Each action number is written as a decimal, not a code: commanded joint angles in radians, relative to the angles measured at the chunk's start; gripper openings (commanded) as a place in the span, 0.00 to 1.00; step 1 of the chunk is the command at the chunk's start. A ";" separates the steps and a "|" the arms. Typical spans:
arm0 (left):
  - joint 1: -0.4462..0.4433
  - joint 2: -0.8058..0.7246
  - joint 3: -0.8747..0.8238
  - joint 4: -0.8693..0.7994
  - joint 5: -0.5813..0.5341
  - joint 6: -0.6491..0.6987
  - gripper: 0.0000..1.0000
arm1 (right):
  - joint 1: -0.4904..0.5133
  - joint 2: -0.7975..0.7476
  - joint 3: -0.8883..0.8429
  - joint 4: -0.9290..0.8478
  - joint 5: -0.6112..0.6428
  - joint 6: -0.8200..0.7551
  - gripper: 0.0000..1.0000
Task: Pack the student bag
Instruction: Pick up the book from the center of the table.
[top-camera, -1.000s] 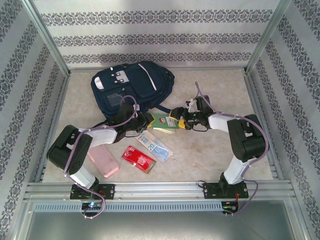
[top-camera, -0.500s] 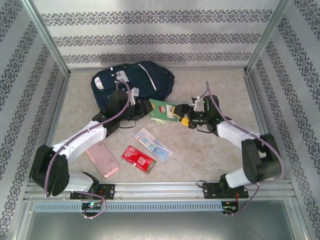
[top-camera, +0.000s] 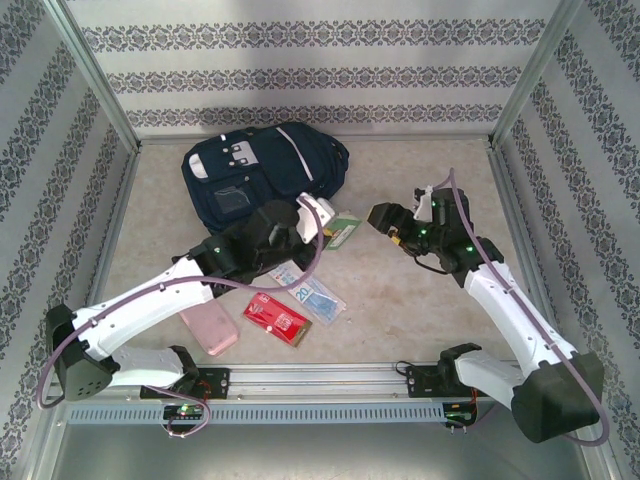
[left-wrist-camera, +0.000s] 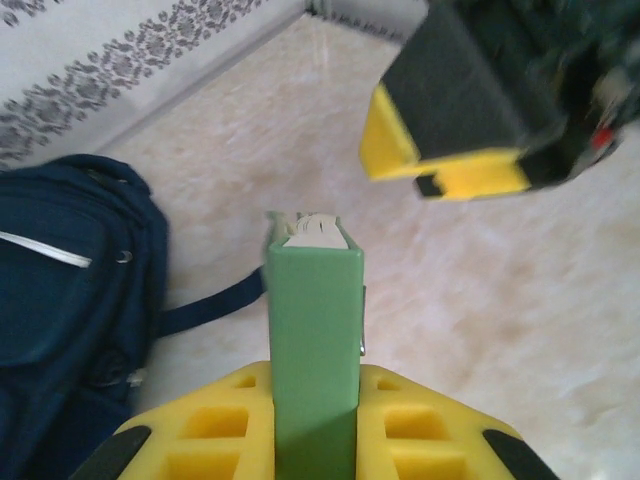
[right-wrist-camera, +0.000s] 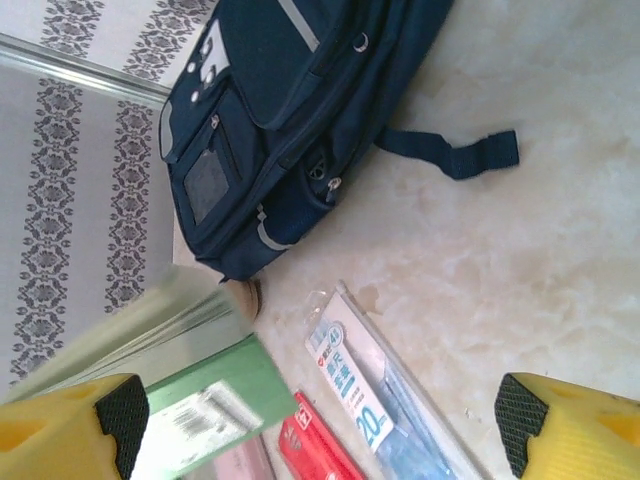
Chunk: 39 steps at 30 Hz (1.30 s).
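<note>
Left wrist: green book (left-wrist-camera: 313, 330) outside student bag (left-wrist-camera: 70, 300)

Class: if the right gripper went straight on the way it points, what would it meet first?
Probably the slim green book clamped in the left gripper, just ahead of the open right gripper; depth is unclear, so it might pass beside it.

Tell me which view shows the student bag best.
Top external: the student bag appears nearly whole, pockets and stripe visible. Right wrist shows most of it, cropped at the top edge. Left wrist catches one side and a strap.
</note>
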 joint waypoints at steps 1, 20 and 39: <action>-0.008 -0.013 -0.026 0.032 -0.200 0.240 0.00 | 0.007 -0.039 -0.016 0.032 -0.056 0.194 0.90; -0.178 -0.115 -0.179 0.217 -0.174 0.518 0.00 | 0.262 0.039 -0.072 0.354 -0.002 0.677 0.91; -0.300 -0.037 -0.284 0.294 -0.326 0.783 0.31 | 0.216 0.063 -0.111 0.397 0.004 0.643 0.00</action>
